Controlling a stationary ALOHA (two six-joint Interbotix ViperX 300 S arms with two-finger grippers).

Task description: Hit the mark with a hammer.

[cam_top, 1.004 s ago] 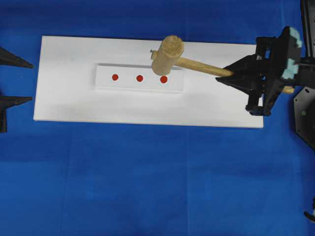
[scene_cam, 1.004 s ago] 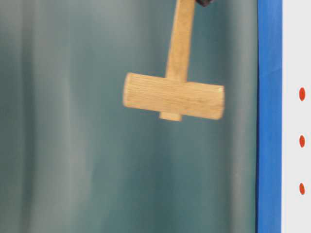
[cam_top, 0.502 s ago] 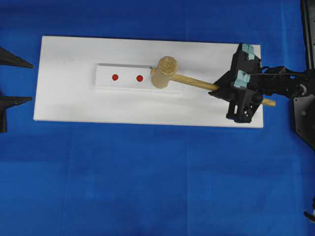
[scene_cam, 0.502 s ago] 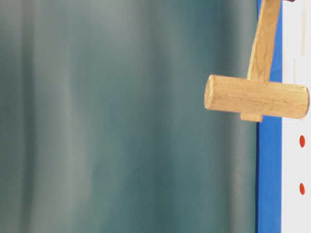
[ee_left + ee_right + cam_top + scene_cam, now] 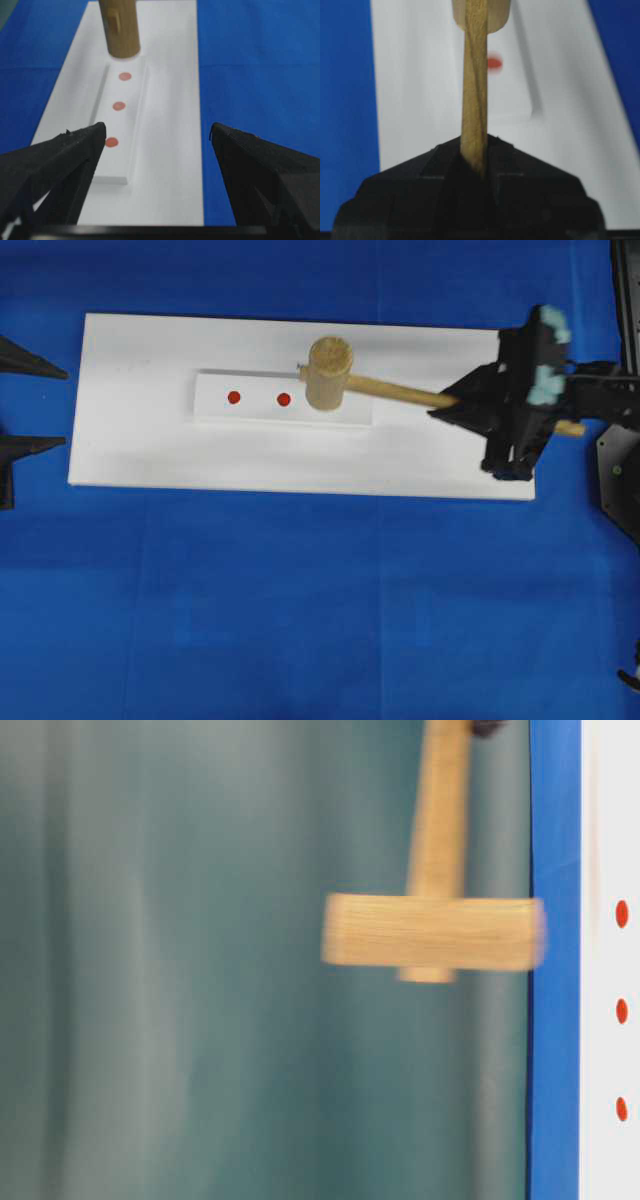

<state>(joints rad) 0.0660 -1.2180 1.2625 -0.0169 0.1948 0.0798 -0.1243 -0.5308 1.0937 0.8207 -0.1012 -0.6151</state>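
Observation:
The light-wood hammer [image 5: 328, 373] hangs over the right end of the raised white strip [image 5: 260, 412], its head covering the rightmost red mark from overhead. Two marks [image 5: 284, 399] show to its left. At table level the blurred head [image 5: 430, 932] is a short way off the board, apart from the marks [image 5: 622, 913]. My right gripper [image 5: 455, 400] is shut on the slim handle [image 5: 474, 100]. A red mark [image 5: 494, 63] shows beside the handle. My left gripper [image 5: 157, 132] stands open at the board's left end with nothing in it, facing the three marks [image 5: 119, 106] and the head [image 5: 119, 27].
The strip lies on a large white board [image 5: 140, 450] on a blue cloth [image 5: 300, 610]. Part of the right arm's base [image 5: 620, 470] sits at the right edge. The left fingertips [image 5: 50, 368] point at the board's left edge.
The hammer swung down from a raised pose until its head was at the rightmost mark half a second ago. It has since lifted off again. The left gripper has not moved.

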